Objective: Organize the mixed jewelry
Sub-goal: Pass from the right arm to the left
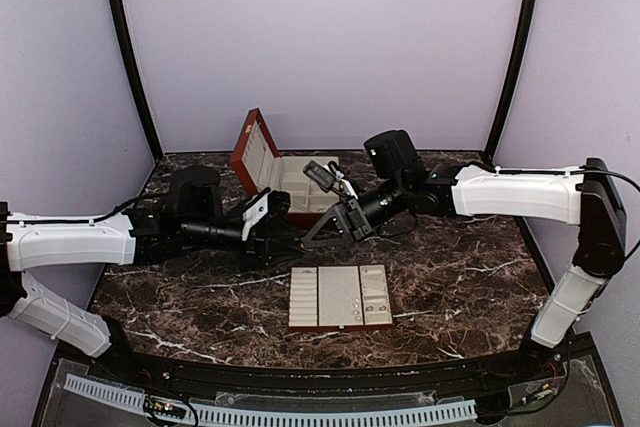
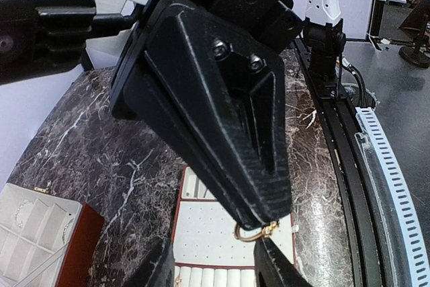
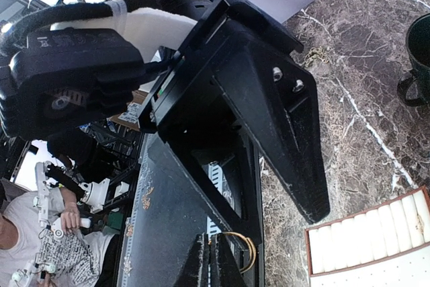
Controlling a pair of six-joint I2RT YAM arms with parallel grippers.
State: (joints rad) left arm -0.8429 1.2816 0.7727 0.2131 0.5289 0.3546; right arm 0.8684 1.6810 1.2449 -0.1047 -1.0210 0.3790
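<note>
A thin gold ring (image 2: 257,234) from the mixed jewelry hangs above the cream slotted tray (image 2: 208,233). My right gripper (image 3: 213,260) is shut on the ring (image 3: 245,252). Its big black fingers (image 2: 222,119) fill the left wrist view, with the ring at their tip. My left gripper (image 2: 215,267) is open, one finger on either side of the ring. The ring's jewelled end lies close against the right-hand finger. In the top view both grippers meet above the marble, just behind the tray (image 1: 340,297). A few tiny pieces (image 1: 374,305) lie on the tray.
The red-brown box (image 1: 262,162) stands open behind the grippers, its cream compartments (image 2: 37,230) holding a few pale pieces. A dark green cup (image 3: 420,52) stands on the marble table (image 1: 460,277) beyond the right wrist. The black front rail (image 2: 349,186) runs along the near edge.
</note>
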